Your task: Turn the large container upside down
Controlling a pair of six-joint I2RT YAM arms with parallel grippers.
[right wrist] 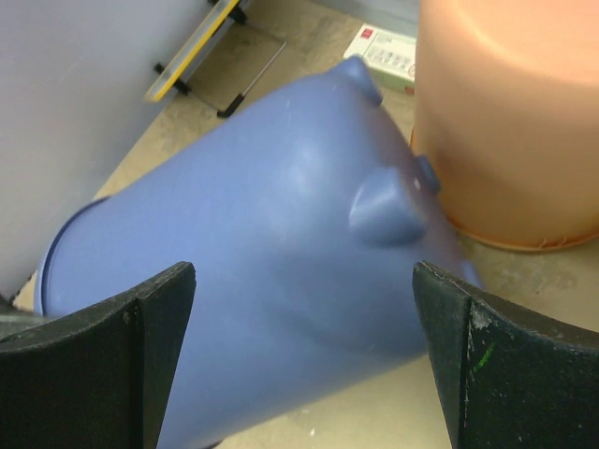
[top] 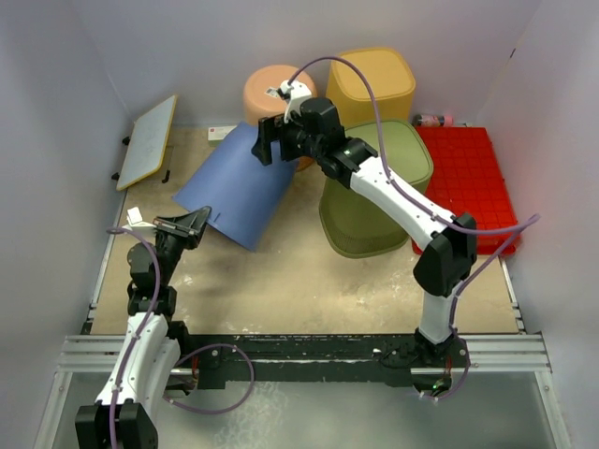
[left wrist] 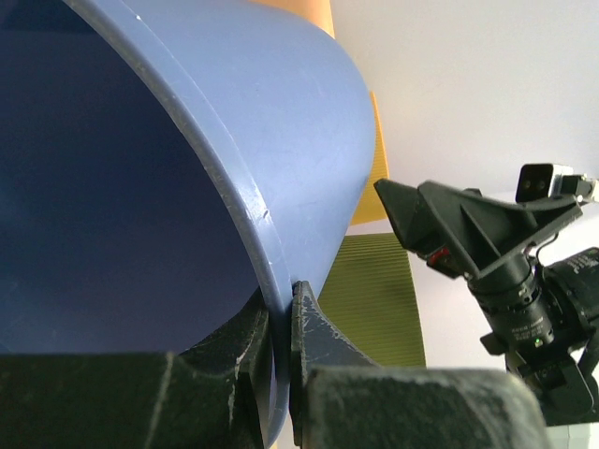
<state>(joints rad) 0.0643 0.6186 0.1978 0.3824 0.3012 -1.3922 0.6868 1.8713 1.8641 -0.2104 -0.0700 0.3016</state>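
The blue container (top: 239, 187) lies tipped on its side on the table (top: 281, 290). Its open mouth is turned toward my left gripper (top: 198, 221), and its bottom end is just beside the orange tub (top: 276, 89). My left fingers (left wrist: 318, 341) are clenched on the rim, one inside the wall and one outside. My right gripper (top: 278, 140) hangs over the bottom end. My right fingers (right wrist: 140, 346) are spread wide, with the container's body below and between them, and they grasp nothing.

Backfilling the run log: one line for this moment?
blue container: tilted, not yet inverted | left gripper: shut on its rim | right gripper: open over its base
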